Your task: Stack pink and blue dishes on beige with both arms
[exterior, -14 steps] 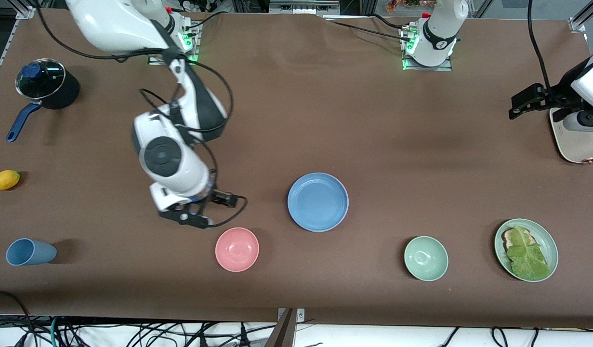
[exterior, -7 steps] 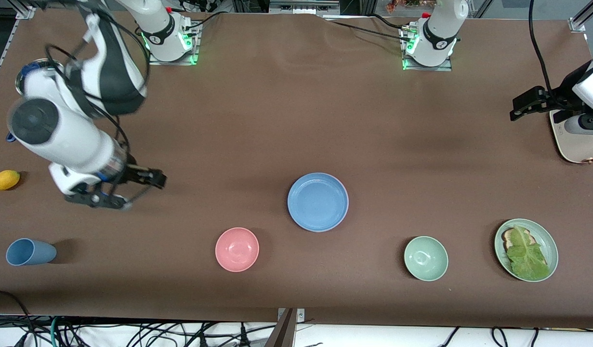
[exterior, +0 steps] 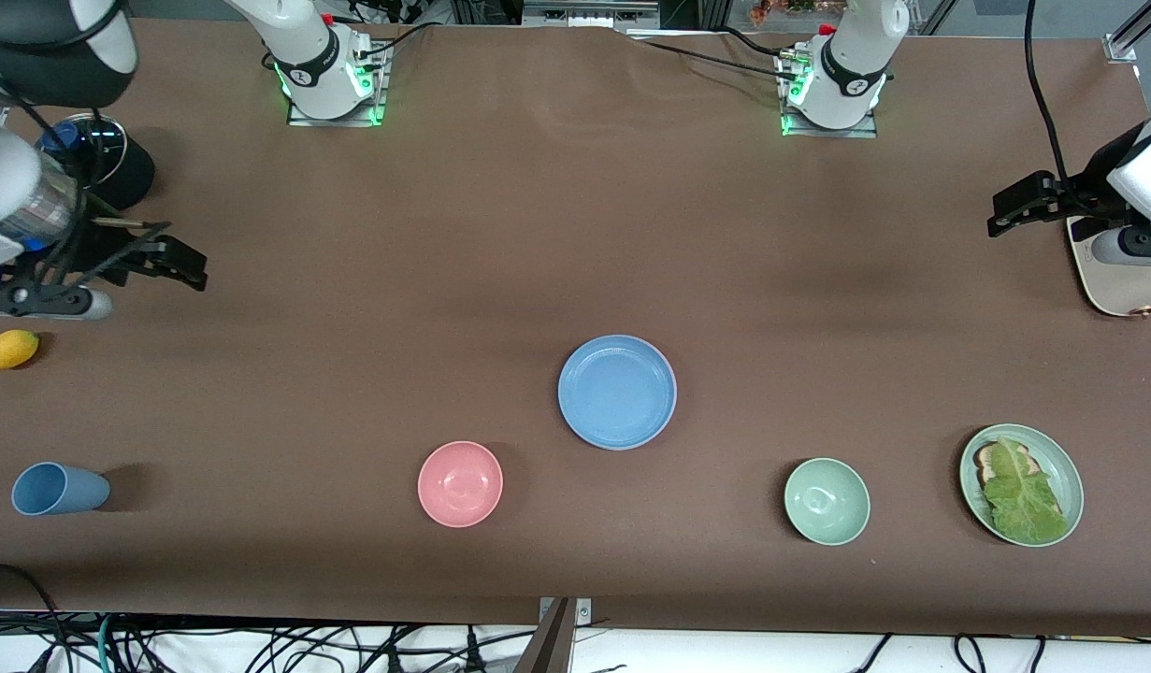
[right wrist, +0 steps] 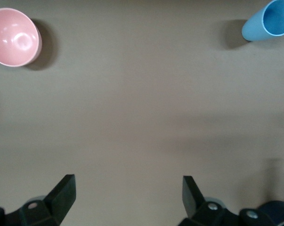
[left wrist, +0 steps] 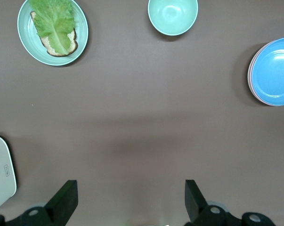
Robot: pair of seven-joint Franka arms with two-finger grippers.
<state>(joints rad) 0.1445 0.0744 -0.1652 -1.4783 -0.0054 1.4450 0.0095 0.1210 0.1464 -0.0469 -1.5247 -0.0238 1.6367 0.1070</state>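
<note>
The blue plate (exterior: pixel 617 392) tops the stack mid-surface, a pink rim (left wrist: pixel 249 75) showing beneath. Right end effector (exterior: pixel 154 262), fingers apart, hangs near the pot (exterior: pixel 93 164); left end effector (exterior: pixel 1019 201), fingers apart, hangs beside the toaster (exterior: pixel 1113 280).

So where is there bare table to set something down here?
The widest bare stretch lies between the arm bases and the blue plate. Another lies between the blue cup and pink bowl. Tightest is the green bowl beside the lettuce plate.
</note>
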